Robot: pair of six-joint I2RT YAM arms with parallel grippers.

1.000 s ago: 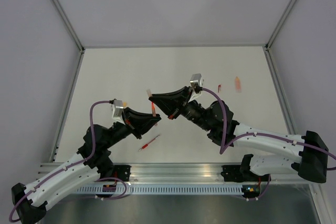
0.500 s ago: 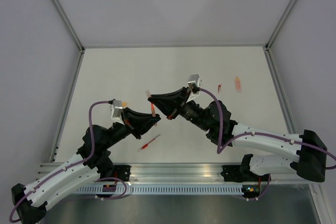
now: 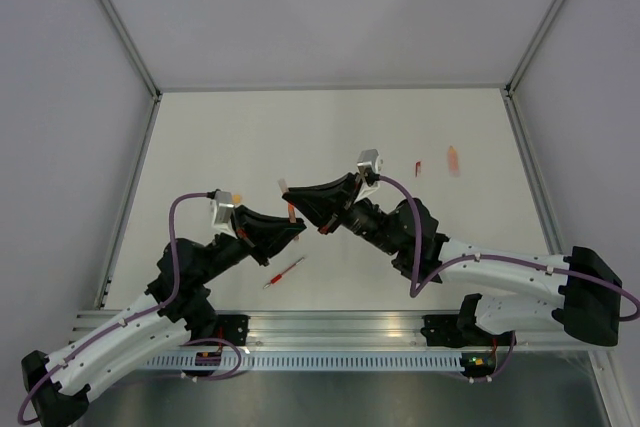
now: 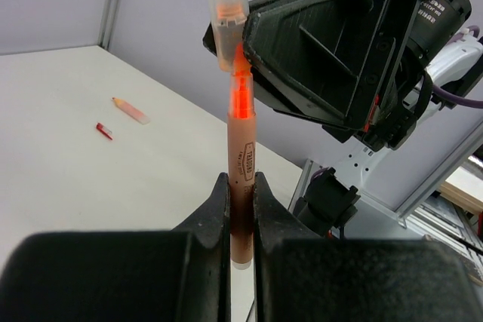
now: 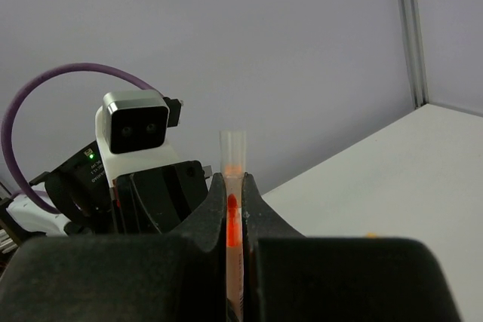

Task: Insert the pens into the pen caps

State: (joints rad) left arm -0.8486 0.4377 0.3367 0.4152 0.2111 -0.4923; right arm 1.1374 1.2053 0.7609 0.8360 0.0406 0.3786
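Observation:
My left gripper (image 3: 295,224) is shut on an orange pen (image 4: 240,164) and holds it upright, tip up, above the table. My right gripper (image 3: 292,193) is shut on a translucent pen cap (image 4: 226,13) directly over it. The pen's orange tip meets the cap's open mouth, and in the right wrist view the red tip (image 5: 232,220) shows through the cap (image 5: 232,152) between my right fingers. A red pen (image 3: 284,273) lies on the table near the left arm. A red cap (image 3: 418,166) and a pale orange pen (image 3: 454,159) lie at the far right.
The loose pale orange pen and the red cap also show in the left wrist view. Grey walls with metal posts close in the white table (image 3: 220,137). An aluminium rail (image 3: 330,325) runs along the near edge.
The right arm has shifted slightly toward the left gripper, keeping the cap over the pen tip. The left arm has stayed still.

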